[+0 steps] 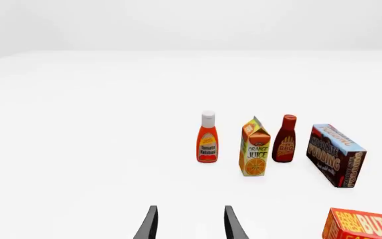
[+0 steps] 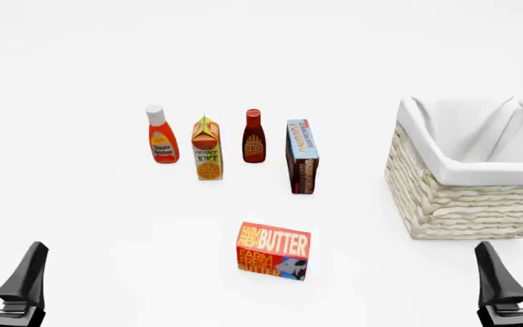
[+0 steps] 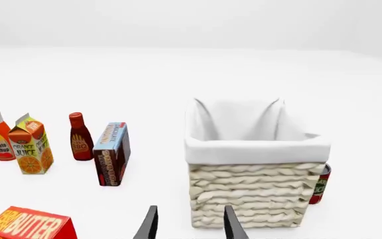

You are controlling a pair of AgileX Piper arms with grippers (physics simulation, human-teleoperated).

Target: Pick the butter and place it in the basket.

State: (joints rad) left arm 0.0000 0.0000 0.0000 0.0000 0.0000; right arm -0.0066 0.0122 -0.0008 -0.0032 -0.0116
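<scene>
Sitting alone on the table at six o'clock from the pudding box (image 2: 302,157), the butter (image 2: 274,251) is lying well apart from the basket (image 2: 466,194) at its two o'clock, while the left gripper (image 2: 3,276) and right gripper (image 2: 516,276) are hanging with fingers spread, holding nothing.

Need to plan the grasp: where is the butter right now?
In the front view the butter lies near the table's middle, in front of the chocolate pudding box, left of the basket.
</scene>
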